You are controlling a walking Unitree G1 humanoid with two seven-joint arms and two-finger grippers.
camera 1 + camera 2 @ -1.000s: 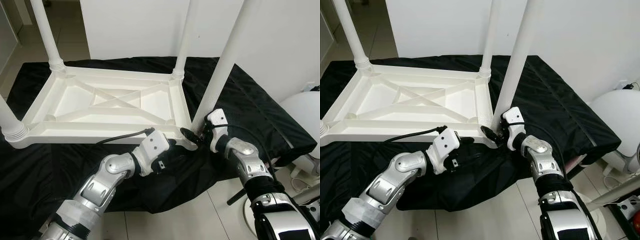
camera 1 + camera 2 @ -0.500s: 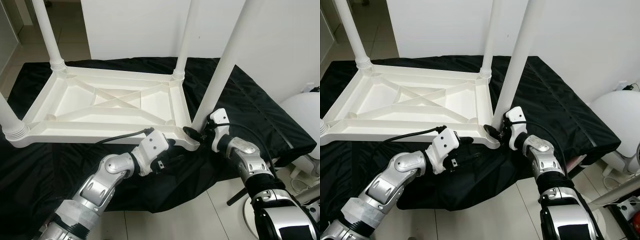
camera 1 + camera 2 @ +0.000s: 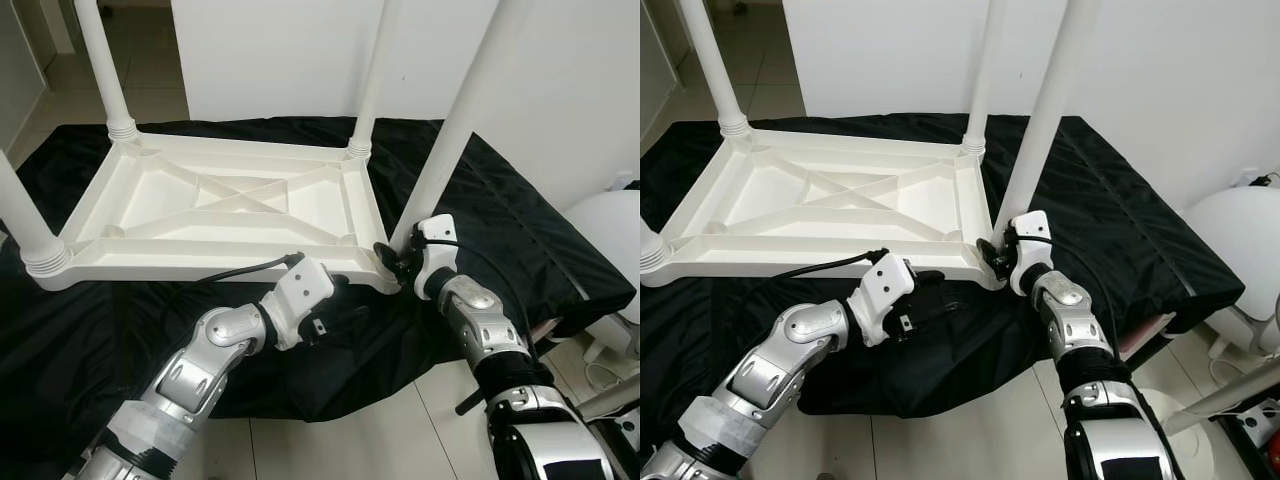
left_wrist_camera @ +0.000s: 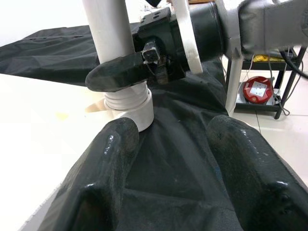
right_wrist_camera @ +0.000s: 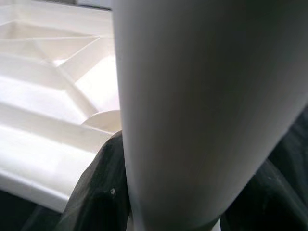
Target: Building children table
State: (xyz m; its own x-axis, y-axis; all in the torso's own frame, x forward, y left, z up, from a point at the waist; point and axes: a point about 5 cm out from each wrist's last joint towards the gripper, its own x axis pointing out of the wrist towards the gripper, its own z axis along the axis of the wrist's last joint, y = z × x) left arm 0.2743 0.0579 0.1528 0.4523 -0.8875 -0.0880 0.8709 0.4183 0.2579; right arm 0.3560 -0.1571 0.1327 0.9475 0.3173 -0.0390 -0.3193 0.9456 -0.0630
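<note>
A white plastic children's table [image 3: 200, 262] lies upside down on a black cloth [image 3: 520, 230]. Four legs stand up at its corners. My right gripper [image 3: 392, 262] is shut on the base of the near right leg [image 3: 455, 140], just above the threaded collar [image 4: 129, 103] at the table's corner. In the right wrist view this leg [image 5: 202, 106] looms large, with a black finger [image 5: 101, 187] on each side of it. My left gripper [image 3: 345, 305] rests open on the cloth under the table's near edge, just short of that corner, its fingers [image 4: 103, 163] holding nothing.
A white wall stands behind the cloth-covered surface. A round white object [image 3: 610, 230] sits at the right. Tiled floor [image 3: 360, 440] lies below the cloth's near edge. A red device [image 4: 257, 89] lies on the low shelf of a black stand.
The whole picture has shifted a little as the camera moved. My right elbow has drawn in toward the table's corner. Both grippers keep their places at the leg and the edge.
</note>
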